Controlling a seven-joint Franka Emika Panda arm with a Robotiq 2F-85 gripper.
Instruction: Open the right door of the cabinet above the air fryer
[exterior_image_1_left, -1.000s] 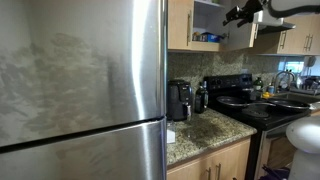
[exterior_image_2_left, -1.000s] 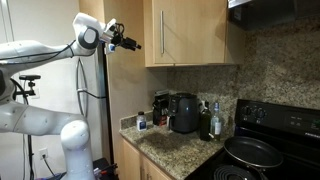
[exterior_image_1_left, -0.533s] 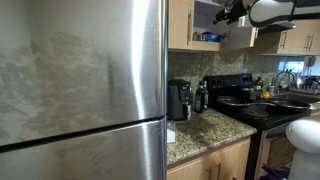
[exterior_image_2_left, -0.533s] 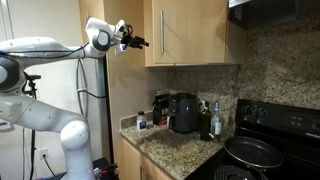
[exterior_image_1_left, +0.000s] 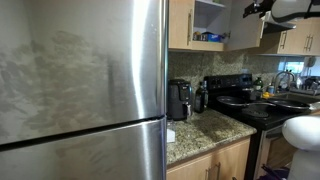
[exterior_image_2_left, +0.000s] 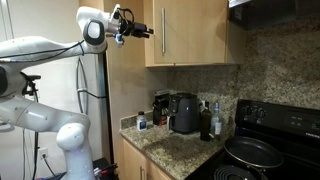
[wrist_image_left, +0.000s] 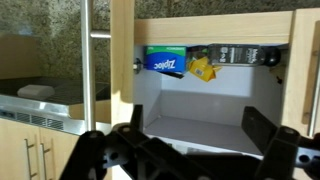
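Observation:
The cabinet (exterior_image_1_left: 181, 24) hangs above the black air fryer (exterior_image_1_left: 179, 100), which also shows in an exterior view (exterior_image_2_left: 184, 112). The right door (exterior_image_1_left: 243, 33) stands swung open, baring the white shelved inside (wrist_image_left: 200, 100). In an exterior view its outer face (exterior_image_2_left: 195, 35) shows with the silver handle (exterior_image_2_left: 162, 35) by its free edge. My gripper (exterior_image_2_left: 146, 32) is up at that free edge, level with the handle; whether it touches is unclear. It also shows at the top of an exterior view (exterior_image_1_left: 254, 8). In the wrist view my gripper (wrist_image_left: 190, 140) is open and empty, facing the shelf.
A blue Ziploc box (wrist_image_left: 165, 62) and a yellow packet (wrist_image_left: 203, 67) lie inside the cabinet. A steel fridge (exterior_image_1_left: 80, 90) fills one side. A black stove with pans (exterior_image_2_left: 255, 152) and bottles (exterior_image_2_left: 216, 120) stand on the granite counter (exterior_image_2_left: 180, 148). A range hood (exterior_image_2_left: 270, 10) hangs nearby.
My arm has moved closer to the door's free edge and a little upward. The door stands open in all frames.

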